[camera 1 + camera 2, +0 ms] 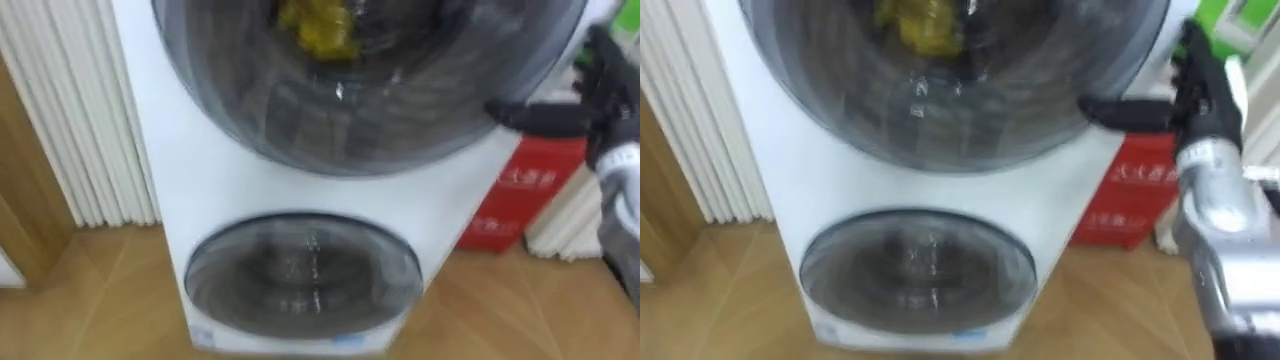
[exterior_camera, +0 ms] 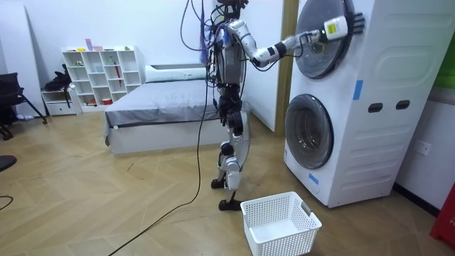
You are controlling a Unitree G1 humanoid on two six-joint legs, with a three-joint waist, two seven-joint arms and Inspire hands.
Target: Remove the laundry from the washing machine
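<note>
The robot is standing directly in front of the tall white stacked washing machine [image 1: 200,180], facing its two round, dark-glass doors. The right arm is reaching up and forward to the machine's upper round door [image 1: 380,90], and the black right hand [image 1: 605,100] is sitting at that door's right edge. The hand is spread wide and is holding nothing, with the thumb [image 1: 530,118] pointing straight across onto the door's rim. Whether the upper door is latched or slightly ajar cannot be told. The crumpled yellow garment [image 1: 315,28] is lying inside the machine's upper drum, showing through the glass near the middle of the door. The machine's lower round door [image 1: 300,275] is sitting shut below it. The left hand [image 2: 227,107] is hanging at the robot's hip, away from the machine, and its state cannot be told. A white perforated plastic laundry basket [image 2: 277,231] is resting on the wooden floor [image 1: 90,290] just in front of the machine's base, beside the robot's feet. A red container with white print [image 1: 525,195] is standing to the right of the machine, and a white ribbed panel [image 1: 85,110] is standing to its left.
</note>
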